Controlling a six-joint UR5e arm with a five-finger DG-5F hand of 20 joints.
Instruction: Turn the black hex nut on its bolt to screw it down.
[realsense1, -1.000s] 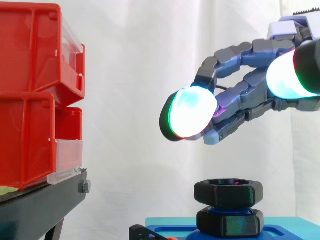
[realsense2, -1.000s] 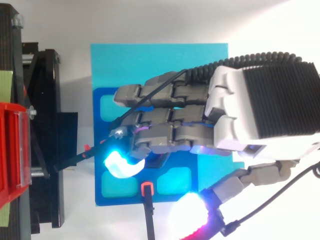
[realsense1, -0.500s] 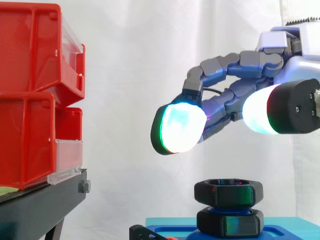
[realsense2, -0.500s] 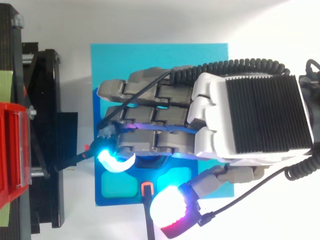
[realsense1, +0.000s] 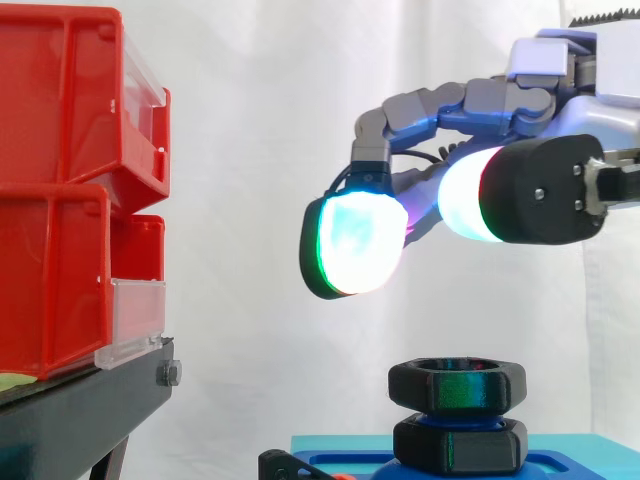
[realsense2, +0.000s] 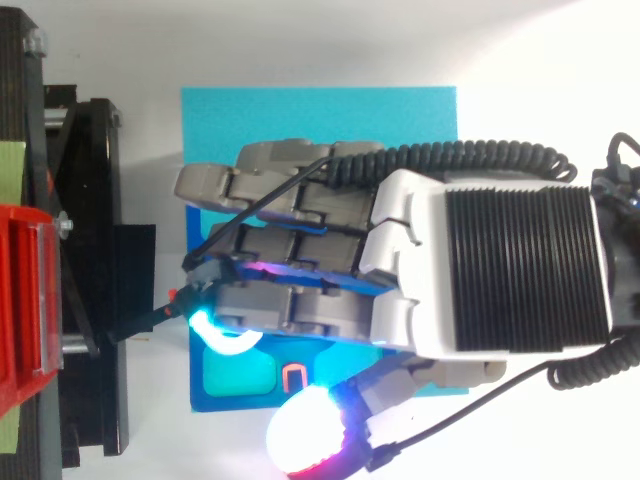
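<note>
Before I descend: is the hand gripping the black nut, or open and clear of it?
Open and clear: the hand hangs above the black hex nut, fingers relaxed, curtain showing between.

Two red bins are stacked at 9 o'clock in the side view: an upper bin (realsense1: 70, 95) and a lower bin (realsense1: 60, 280). One black stand (realsense1: 80, 410) carries them. At 6 o'clock are two black hex pieces, the hex nut (realsense1: 457, 386) and a second hex piece (realsense1: 460, 445) under it. There is one blue base (realsense2: 320, 115) and one robot hand (realsense2: 510, 265).

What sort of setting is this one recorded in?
Probably a lab test bench: white curtain behind, red bins on a black stand, and a blue fixture with black nuts under the hand.
</note>
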